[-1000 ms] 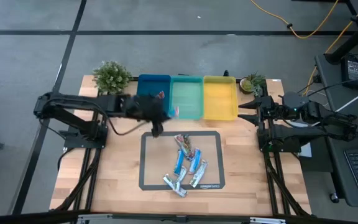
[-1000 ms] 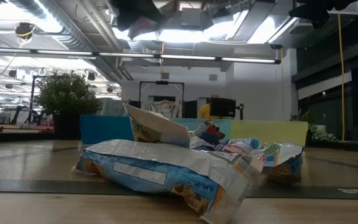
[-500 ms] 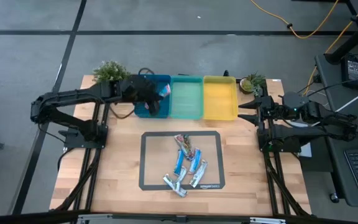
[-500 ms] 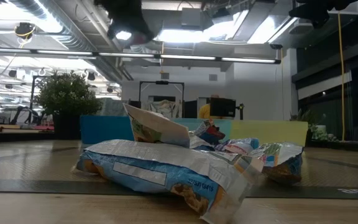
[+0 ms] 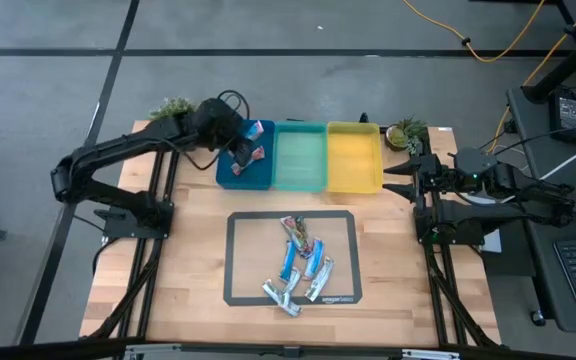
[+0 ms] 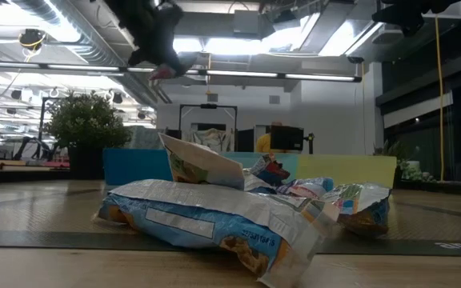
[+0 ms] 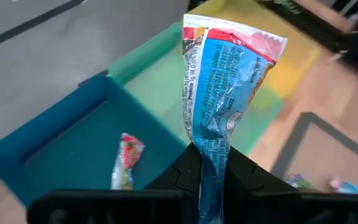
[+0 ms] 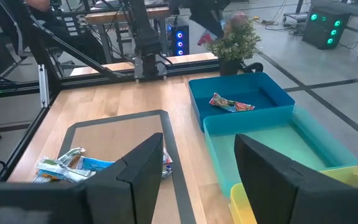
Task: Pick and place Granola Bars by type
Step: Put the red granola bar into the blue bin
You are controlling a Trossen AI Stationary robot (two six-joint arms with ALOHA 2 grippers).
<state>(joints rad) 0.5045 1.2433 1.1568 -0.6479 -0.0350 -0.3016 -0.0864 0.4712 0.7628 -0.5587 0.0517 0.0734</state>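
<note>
Our left tool holds a blue bar tight; we should drop it into the right bin.

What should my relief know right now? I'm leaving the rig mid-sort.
Left end effector: shut on a blue-wrapped bar, held above the blue bin.
Right end effector: open, waiting at the table's right side.
Done: one red/green bar lies in the blue bin.
Left: the pile of bars on the mat; the teal bin and yellow bin look empty.
</note>
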